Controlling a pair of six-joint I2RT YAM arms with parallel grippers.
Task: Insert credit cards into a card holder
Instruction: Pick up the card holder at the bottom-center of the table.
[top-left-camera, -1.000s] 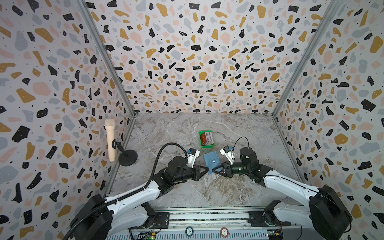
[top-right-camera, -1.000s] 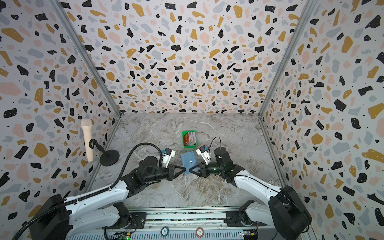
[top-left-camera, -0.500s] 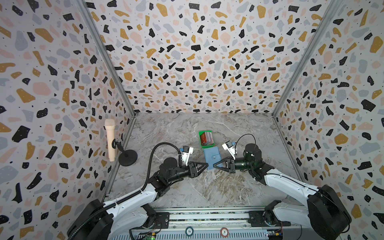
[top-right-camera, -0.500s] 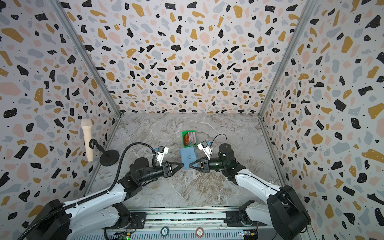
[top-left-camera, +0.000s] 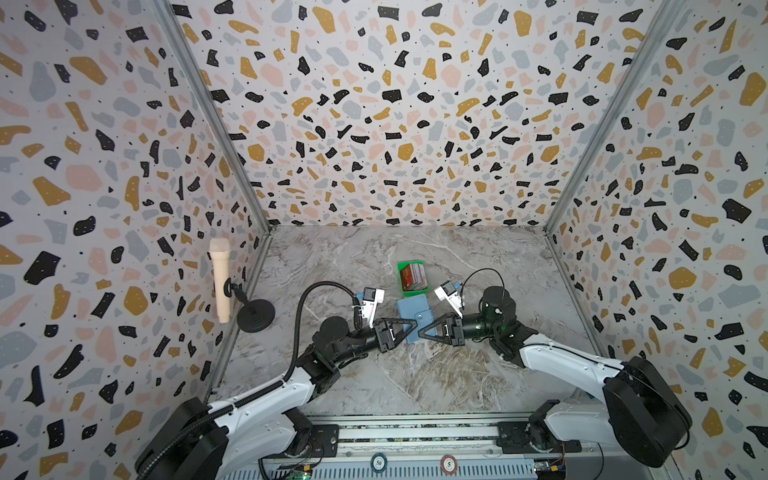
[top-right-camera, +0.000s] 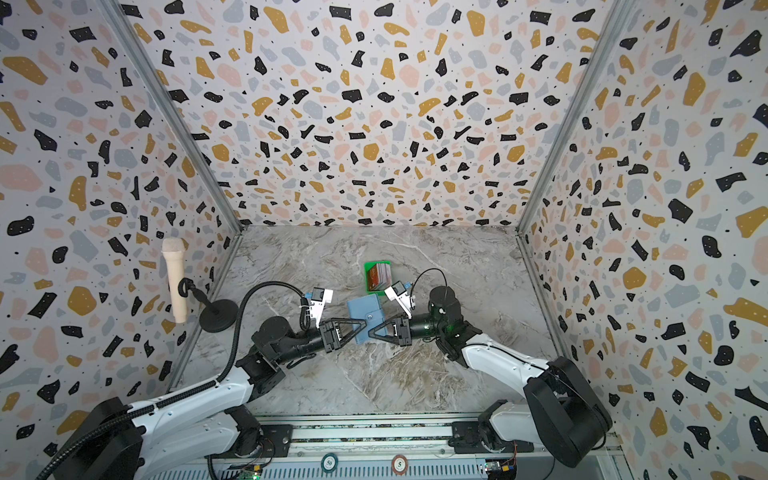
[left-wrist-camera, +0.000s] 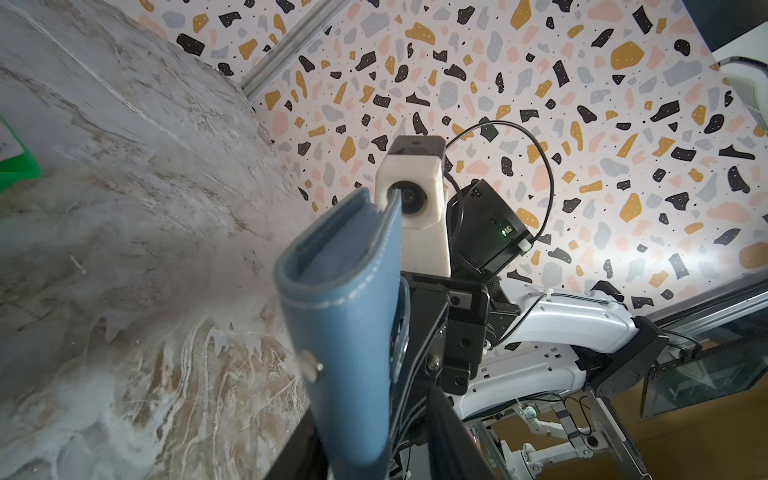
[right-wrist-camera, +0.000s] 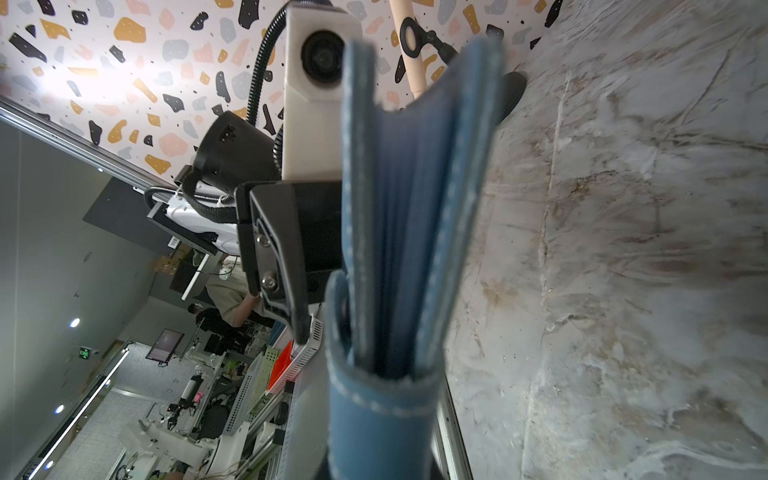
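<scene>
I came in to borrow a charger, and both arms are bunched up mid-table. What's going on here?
Both arms meet at the blue card holder, which is folded. The right gripper has its jaws shut on one edge of it. The left gripper sits at the opposite edge, but the pictures don't show whether it is gripping. The credit cards lie stacked in the green tray just behind the holder, and neither arm is handling one.
</scene>
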